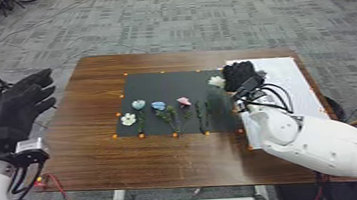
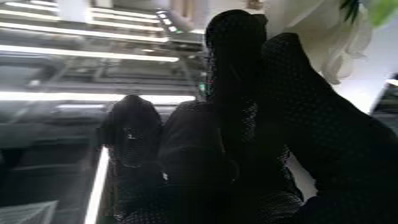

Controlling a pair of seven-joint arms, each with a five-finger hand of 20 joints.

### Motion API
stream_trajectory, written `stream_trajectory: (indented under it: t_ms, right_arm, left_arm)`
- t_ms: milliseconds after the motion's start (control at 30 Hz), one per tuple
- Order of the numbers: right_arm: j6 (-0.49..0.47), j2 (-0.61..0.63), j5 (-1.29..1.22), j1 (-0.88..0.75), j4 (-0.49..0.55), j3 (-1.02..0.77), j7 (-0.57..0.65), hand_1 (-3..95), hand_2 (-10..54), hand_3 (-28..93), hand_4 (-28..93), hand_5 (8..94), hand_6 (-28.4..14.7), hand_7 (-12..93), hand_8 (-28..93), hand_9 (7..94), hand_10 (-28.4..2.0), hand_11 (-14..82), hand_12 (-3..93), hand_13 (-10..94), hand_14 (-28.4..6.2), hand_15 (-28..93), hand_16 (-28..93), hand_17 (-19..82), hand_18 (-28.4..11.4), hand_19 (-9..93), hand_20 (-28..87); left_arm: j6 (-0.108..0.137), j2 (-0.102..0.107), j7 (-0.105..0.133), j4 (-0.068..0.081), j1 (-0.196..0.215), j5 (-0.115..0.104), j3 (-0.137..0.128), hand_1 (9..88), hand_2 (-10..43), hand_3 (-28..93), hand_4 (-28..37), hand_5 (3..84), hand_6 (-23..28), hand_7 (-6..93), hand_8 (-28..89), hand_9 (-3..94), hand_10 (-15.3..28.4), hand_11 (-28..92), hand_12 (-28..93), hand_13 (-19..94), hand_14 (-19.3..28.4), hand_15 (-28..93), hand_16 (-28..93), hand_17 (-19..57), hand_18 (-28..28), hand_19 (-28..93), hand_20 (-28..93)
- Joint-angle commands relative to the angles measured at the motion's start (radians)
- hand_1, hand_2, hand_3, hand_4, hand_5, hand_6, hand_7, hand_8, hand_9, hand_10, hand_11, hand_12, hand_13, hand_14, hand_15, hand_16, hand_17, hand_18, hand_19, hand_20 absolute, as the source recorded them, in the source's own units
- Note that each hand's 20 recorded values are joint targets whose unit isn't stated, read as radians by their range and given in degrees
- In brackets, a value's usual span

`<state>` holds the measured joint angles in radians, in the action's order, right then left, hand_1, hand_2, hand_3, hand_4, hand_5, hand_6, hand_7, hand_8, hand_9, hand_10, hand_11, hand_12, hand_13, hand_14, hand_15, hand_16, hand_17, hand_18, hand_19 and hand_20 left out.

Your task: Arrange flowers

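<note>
A white bloom (image 1: 217, 81) is at the far right part of the dark mat (image 1: 161, 84), just beside the right hand (image 1: 238, 76); in the right wrist view its pale petals lie close by that hand's glove, though I cannot tell whether the hand grasps it. On the nearer part of the mat, a white flower (image 1: 128, 119) lies leftmost; then come a pale blue flower (image 1: 138, 105), a blue flower (image 1: 159, 105) and a pink flower (image 1: 184, 101), with green stems (image 1: 207, 117) to the right of the pink one. The right hand is over the meeting of the mat and the white sheet (image 1: 288, 84); both lie on the brown wooden surface (image 1: 161, 161). The left hand (image 1: 22, 105) is beyond the surface's left edge, released, its fingers loosely extended and holding nothing.
</note>
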<state>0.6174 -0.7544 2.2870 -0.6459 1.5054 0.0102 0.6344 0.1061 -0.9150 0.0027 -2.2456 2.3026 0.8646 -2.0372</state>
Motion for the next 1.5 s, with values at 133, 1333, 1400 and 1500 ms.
stream_trajectory:
  t_ms: [133, 1333, 1400, 1500]
  right_arm:
    - [-0.01, -0.136, -0.014, 0.156, -0.036, 0.119, -0.012, 47.1, -9.5, 88, -27, 79.9, 2.3, 38, -2, 90.8, -4.0, 17.7, 49.1, 80, -3.7, 83, 29, 47, -20.9, 93, 63]
    - [-0.181, -0.093, -0.011, 0.068, -0.066, 0.083, -0.068, 42.9, -9.5, 85, -28, 67.2, 2.7, 41, -4, 81.6, -3.2, 16.4, 47.7, 76, -3.7, 84, 30, 44, -20.4, 93, 63]
    - [-0.204, -0.087, -0.012, 0.06, -0.054, 0.064, -0.073, 41.0, -9.5, 85, -28, 65.4, 2.5, 42, -4, 80.4, -3.4, 16.7, 47.8, 75, -3.9, 85, 30, 44, -20.6, 93, 63]
    - [-0.215, -0.077, 0.001, 0.045, -0.043, 0.033, -0.075, 39.5, -9.5, 84, -28, 63.5, 2.7, 40, -5, 78.4, -3.7, 16.4, 47.5, 75, -4.1, 85, 30, 43, -20.8, 93, 63]
  left_arm:
    - [-0.003, -0.001, 0.004, -0.016, -0.016, 0.005, 0.01, 25.6, -2.0, 72, -26.4, 24.8, 2.2, 20.2, -10, 17.0, 10.1, 21, 18, 6, 12.6, 38, -5, -11.3, 17.0, 38, 8]
    - [-0.015, 0.003, -0.007, -0.01, -0.021, 0.002, 0.008, 25.4, -1.6, 72, -26.4, 24.8, 2.2, 20.4, -10, 17.0, 10.0, 21, 18, 6, 12.7, 38, -5, -11.4, 17.0, 38, 8]
    - [-0.013, 0.003, -0.007, -0.01, -0.02, 0.003, 0.007, 25.5, -1.5, 72, -26.4, 24.8, 2.3, 20.4, -10, 17.0, 10.1, 21, 18, 6, 12.7, 38, -5, -11.4, 17.0, 39, 8]
    - [-0.014, 0.0, -0.009, -0.011, -0.02, 0.004, 0.007, 25.5, -1.5, 72, -26.5, 24.8, 2.3, 20.2, -10, 17.1, 10.1, 21, 18, 6, 12.8, 39, -5, -11.3, 17.0, 39, 8]
